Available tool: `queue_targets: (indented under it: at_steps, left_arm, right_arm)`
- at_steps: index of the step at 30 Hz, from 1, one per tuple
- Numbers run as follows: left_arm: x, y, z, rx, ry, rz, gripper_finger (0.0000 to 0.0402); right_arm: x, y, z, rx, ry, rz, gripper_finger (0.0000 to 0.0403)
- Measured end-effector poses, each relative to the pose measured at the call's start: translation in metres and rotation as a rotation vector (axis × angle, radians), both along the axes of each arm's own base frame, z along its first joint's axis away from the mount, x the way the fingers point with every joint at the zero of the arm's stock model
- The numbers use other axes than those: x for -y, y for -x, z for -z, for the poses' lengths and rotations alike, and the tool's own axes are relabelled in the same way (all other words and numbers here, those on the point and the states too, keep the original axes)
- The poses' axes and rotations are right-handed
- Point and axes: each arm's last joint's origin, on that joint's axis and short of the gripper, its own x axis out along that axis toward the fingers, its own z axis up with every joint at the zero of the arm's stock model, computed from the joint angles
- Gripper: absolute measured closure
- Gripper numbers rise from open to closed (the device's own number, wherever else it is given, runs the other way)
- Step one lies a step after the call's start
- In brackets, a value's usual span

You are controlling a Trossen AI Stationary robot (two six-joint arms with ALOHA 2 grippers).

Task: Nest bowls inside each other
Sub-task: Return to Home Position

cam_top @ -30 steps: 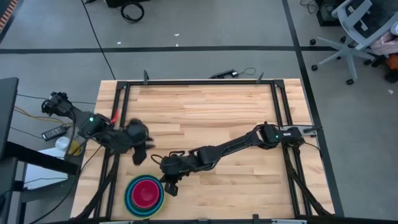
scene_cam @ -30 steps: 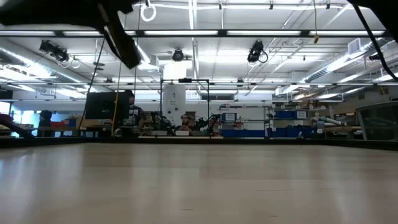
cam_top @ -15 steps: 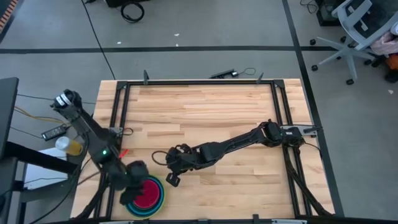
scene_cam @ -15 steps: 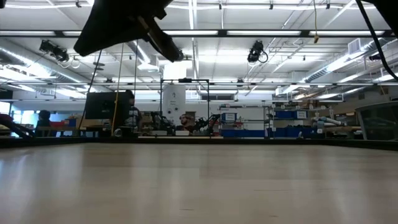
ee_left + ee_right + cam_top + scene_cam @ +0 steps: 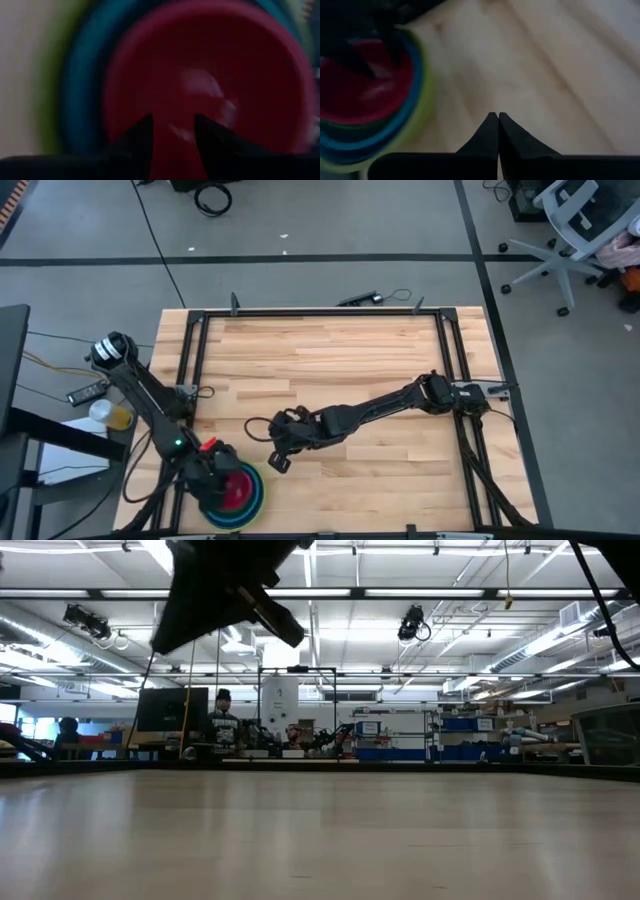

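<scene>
The bowls sit nested in one stack (image 5: pixel 250 498) at the table's near left corner: a magenta-red bowl (image 5: pixel 210 90) innermost, blue rings (image 5: pixel 82 100) around it, a yellow-green rim (image 5: pixel 427 90) outermost. My left gripper (image 5: pixel 226 484) is over the stack, tipped steeply down. Its fingers are open above the inside of the red bowl (image 5: pixel 172 131). My right gripper (image 5: pixel 278 463) hangs shut (image 5: pixel 497 120) over bare wood just right of the stack, with nothing in it. The low view shows no bowl. My left gripper comes at the red bowl from above, slanting down, with its open fingertips (image 5: pixel 146 127) over the bowl's inner floor. Whether they touch it I cannot tell. My right gripper touches nothing.
Black frame rails (image 5: pixel 190 360) run along the table's sides and far edge. Bare wood (image 5: pixel 380 360) stretches across the middle, far side and right. A yellow cup (image 5: pixel 118 417) stands off the table at the left. A person (image 5: pixel 222 705) is in the room behind.
My left gripper has swung from the table's left middle toward the near edge and down over the bowl stack, tipping steeply downward; its fingers have kept the same gap. My right gripper has drawn a little away from the stack toward the far side and turned, still shut.
</scene>
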Motion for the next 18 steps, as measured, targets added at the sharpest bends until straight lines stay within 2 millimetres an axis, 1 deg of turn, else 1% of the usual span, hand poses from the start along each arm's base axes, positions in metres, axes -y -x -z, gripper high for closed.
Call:
queue_targets:
  at_steps: [3, 5, 9, 13, 16, 18]
  left_arm:
    - [-0.008, -0.001, 0.001, -0.021, -0.046, -0.028, 0.0258]
    - [-0.011, -0.002, -0.002, -0.012, -0.042, -0.031, 0.0258]
    - [-0.011, -0.002, -0.020, 0.043, 0.008, -0.013, 0.0258]
    - [-0.016, -0.002, -0.050, 0.166, 0.037, -0.014, 0.0258]
    - [-0.030, -0.003, -0.076, 0.319, -0.022, -0.065, 0.0260]
    - [-0.045, -0.005, -0.093, 0.434, -0.092, -0.112, 0.0260]
  right_arm:
    - [0.003, 0.005, -0.003, -0.026, 0.056, 0.049, 0.0398]
    - [0.006, 0.011, -0.014, -0.028, 0.097, 0.067, 0.0398]
    - [0.015, 0.031, -0.053, -0.018, 0.174, 0.079, 0.0398]
    - [0.026, 0.053, -0.094, 0.021, 0.223, 0.063, 0.0398]
    - [0.034, 0.072, -0.130, 0.085, 0.246, 0.038, 0.0398]
    - [0.037, 0.082, -0.147, 0.118, 0.267, 0.018, 0.0398]
